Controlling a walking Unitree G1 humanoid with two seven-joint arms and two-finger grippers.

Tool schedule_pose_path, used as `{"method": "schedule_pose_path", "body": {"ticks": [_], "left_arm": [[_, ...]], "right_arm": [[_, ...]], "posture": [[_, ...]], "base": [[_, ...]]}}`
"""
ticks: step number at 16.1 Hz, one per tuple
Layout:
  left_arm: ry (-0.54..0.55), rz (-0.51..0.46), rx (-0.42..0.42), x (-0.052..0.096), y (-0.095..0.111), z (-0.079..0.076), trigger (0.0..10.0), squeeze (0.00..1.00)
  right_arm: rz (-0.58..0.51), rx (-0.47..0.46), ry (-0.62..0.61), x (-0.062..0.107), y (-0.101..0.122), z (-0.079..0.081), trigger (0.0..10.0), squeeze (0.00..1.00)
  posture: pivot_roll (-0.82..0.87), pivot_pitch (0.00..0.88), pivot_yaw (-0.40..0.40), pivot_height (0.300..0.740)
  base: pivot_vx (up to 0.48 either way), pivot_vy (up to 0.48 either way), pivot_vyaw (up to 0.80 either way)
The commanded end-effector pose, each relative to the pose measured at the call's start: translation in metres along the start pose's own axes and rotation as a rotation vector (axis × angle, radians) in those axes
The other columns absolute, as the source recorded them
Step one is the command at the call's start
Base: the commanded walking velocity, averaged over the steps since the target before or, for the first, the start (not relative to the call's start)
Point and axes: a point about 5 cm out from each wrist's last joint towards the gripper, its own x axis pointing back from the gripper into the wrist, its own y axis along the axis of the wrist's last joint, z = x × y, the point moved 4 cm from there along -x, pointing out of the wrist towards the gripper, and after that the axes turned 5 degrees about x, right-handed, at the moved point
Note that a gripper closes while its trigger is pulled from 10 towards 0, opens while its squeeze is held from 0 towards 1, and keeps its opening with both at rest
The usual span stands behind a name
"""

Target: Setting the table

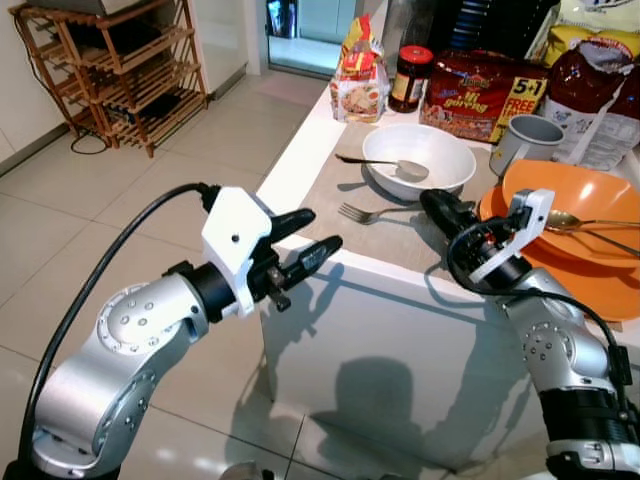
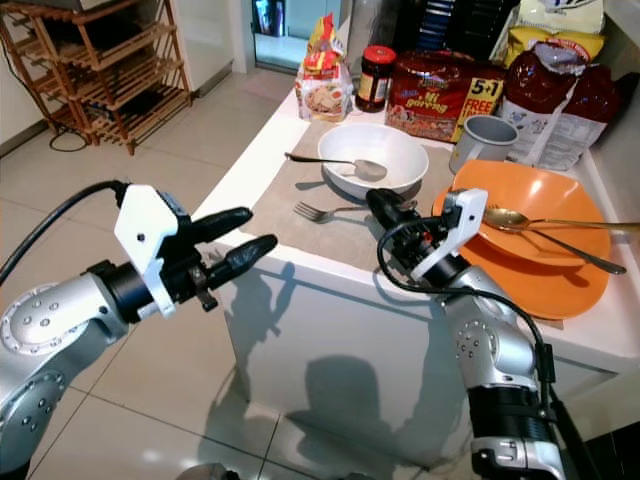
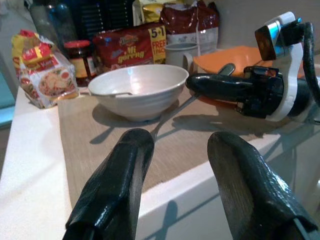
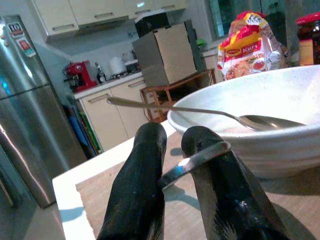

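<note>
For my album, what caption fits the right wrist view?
Right hand pinches a fork handle beside a white bowl holding a spoon.

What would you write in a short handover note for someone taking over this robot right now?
Right tool: shut on the fork, which is tilted, its handle raised above the placemat beside the white bowl.
Left tool: open, holding nothing, off the counter's edge.
In place: a spoon rests in the white bowl; another spoon lies in the orange bowl on its orange plate; the mug stands behind.
Left: position the fork, finish the setting.
</note>
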Motion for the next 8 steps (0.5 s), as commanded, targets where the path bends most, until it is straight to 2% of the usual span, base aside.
{"method": "schedule_pose_path", "body": {"ticks": [1, 2, 6, 8], "left_arm": [[-0.022, 0.007, -0.001, -0.001, 0.000, -0.005, 10.0, 0.00], [-0.022, 0.011, 0.002, -0.001, -0.001, -0.006, 10.0, 0.00], [-0.024, 0.015, 0.008, -0.002, -0.003, -0.007, 10.0, 0.00], [-0.023, 0.017, 0.009, -0.002, -0.003, -0.008, 10.0, 0.00]], "right_arm": [[0.089, 0.012, -0.006, 0.005, -0.015, -0.002, 10.0, 0.33], [0.179, 0.016, -0.051, 0.010, -0.026, -0.011, 10.0, 1.00], [0.344, 0.096, -0.121, 0.025, -0.044, -0.030, 10.0, 1.00], [0.348, 0.137, -0.139, 0.026, -0.042, -0.037, 10.0, 1.00]], "posture": [[0.09, 0.039, -0.039, 0.740], [0.09, 0.041, -0.043, 0.740], [0.09, 0.041, -0.042, 0.740], [0.08, 0.044, -0.043, 0.740]], "base": [[0.000, 0.000, 0.00], [0.000, 0.000, 0.00], [0.000, 0.000, 0.00], [0.000, 0.000, 0.00]]}}
